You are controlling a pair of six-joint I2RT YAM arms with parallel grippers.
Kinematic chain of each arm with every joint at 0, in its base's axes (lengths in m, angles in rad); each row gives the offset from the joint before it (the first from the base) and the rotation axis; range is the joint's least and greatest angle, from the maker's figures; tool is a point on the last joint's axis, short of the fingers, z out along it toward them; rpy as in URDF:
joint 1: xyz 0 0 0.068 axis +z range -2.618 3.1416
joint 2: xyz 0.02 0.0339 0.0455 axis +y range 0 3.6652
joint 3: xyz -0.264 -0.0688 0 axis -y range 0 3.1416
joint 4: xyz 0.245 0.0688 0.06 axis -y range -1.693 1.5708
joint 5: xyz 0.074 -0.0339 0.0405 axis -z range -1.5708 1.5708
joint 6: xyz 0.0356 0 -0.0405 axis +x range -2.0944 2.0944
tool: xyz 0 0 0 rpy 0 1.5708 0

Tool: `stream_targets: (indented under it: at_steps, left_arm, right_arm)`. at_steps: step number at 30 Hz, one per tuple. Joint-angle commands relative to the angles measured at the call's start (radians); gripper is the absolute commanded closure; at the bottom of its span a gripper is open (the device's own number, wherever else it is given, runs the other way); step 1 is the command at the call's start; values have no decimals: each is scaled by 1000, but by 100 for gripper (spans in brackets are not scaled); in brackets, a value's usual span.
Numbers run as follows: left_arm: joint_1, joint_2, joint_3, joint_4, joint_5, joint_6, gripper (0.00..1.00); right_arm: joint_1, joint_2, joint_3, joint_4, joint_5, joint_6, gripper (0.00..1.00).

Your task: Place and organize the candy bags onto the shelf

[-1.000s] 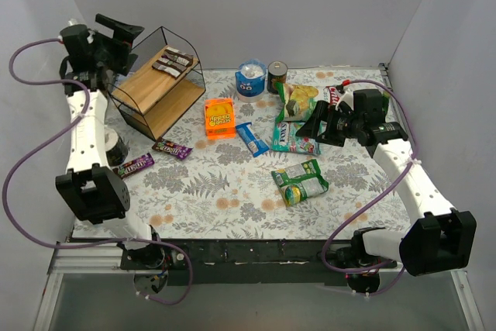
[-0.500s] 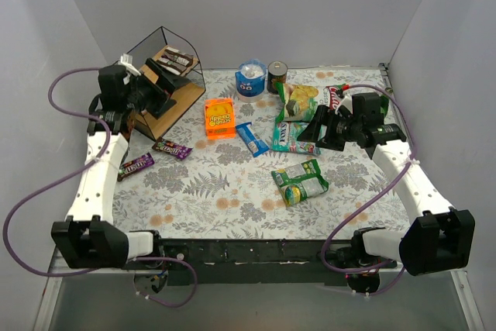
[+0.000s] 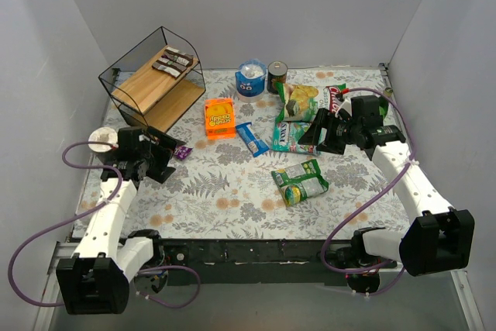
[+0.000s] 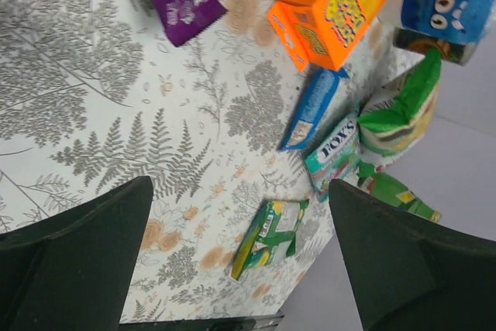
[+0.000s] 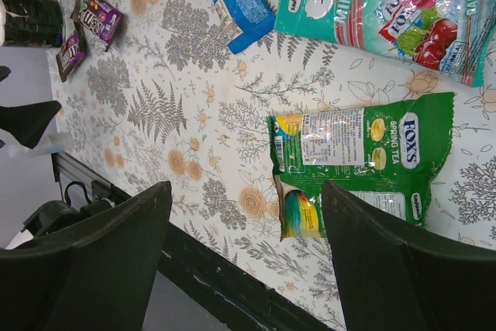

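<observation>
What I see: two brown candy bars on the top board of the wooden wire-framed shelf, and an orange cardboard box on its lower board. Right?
Not quite. The orange cardboard box lies on the floral table beside the wooden wire-framed shelf, not on its lower board. The two brown candy bars are on the top board, as the top external view shows.

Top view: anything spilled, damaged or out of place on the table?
Nothing spilled or torn. The green Fox's bag looks creased and doubled over on the floral mat, right of centre. Only two brown bars are on the shelf, which sits skewed to the mat's edges.
</observation>
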Motion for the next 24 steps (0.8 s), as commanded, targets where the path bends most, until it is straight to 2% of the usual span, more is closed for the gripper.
stream_targets:
  at_steps: [1, 11, 21, 24]
  left_arm:
    - [2, -35, -75, 16, -141, -115, 4]
    - [2, 63, -203, 229, -337, -252, 23]
    - [2, 228, -250, 476, -370, -204, 37]
    - [2, 277, -250, 528, -384, -163, 38]
  right_arm:
    - [-4, -13, -9, 13, -10, 10, 16]
    - [-4, 0, 19, 4, -7, 4, 19]
    - [-6, -5, 24, -2, 16, 1, 20]
    - [-4, -3, 27, -3, 17, 2, 21]
